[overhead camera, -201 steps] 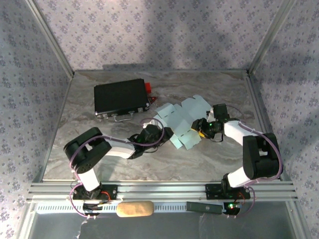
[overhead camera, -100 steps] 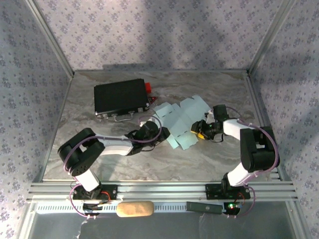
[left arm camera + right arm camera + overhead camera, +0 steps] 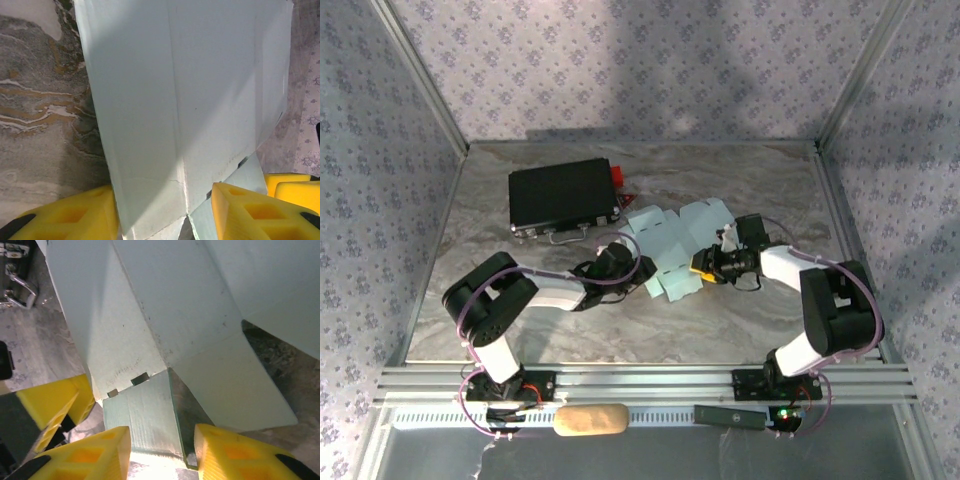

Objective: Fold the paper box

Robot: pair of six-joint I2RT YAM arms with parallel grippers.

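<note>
The paper box is a pale light-blue die-cut sheet lying mid-table, partly lifted along its creases. My left gripper is at its left edge. In the left wrist view a raised panel of the sheet stands between the wide-apart yellow fingers, so the left gripper is open. My right gripper is at the sheet's near right edge. It is open, and a slotted flap lies between its yellow fingertips on the table.
A black case with a red end lies at the back left; its metal latch shows beside the sheet. The left gripper's yellow finger is close to the right one. A tan object rests on the front rail.
My right gripper has pushed left into the sheet, which has slid left and bunched up. My left gripper has shifted slightly left along the sheet's left edge.
</note>
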